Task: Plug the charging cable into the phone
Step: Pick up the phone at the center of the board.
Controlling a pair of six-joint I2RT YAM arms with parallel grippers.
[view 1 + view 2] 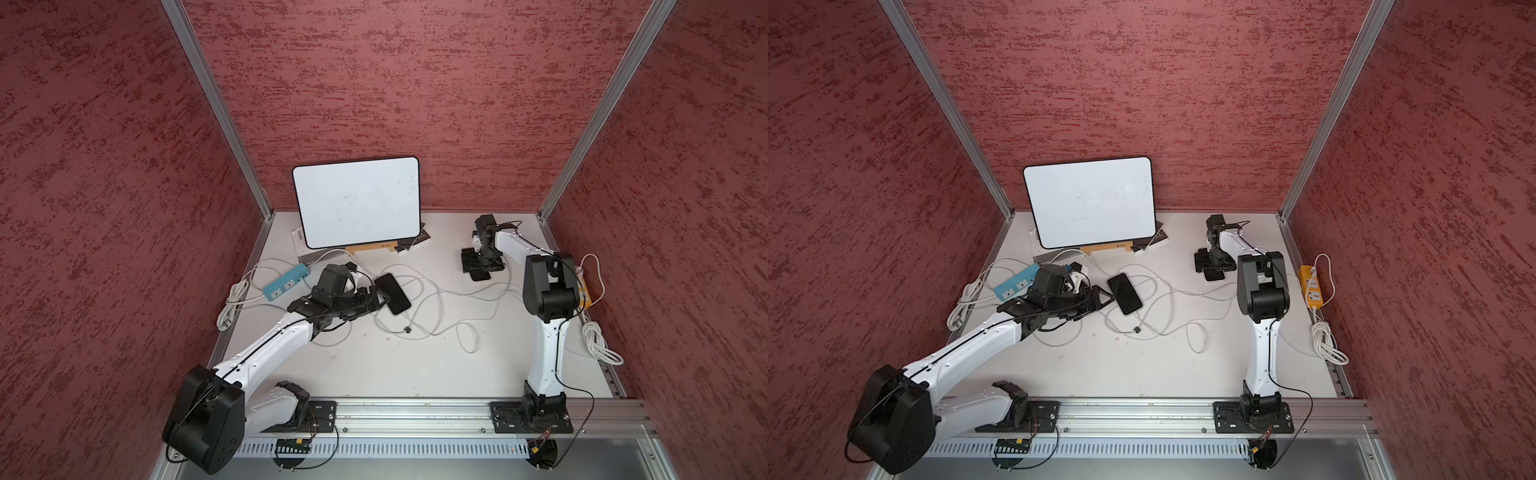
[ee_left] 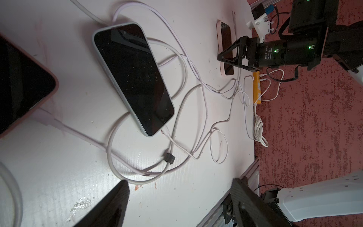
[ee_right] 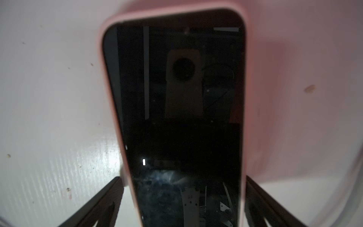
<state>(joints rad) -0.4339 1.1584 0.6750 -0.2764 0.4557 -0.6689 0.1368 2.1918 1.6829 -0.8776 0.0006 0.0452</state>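
Three phones, two power strips, blue [image 1: 286,282] and yellow [image 1: 1310,286], left gripper [image 2: 179,182] spread, empty, blue-cased phone [image 2: 133,78] just ahead, white charging cable [image 2: 166,131] at its near end, right gripper [image 3: 182,177] released, astride a pink-cased phone [image 3: 182,98]

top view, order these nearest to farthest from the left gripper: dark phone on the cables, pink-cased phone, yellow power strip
1. dark phone, right beside the left gripper.
2. pink-cased phone, farther right, toward the back.
3. yellow power strip, at the far right edge.
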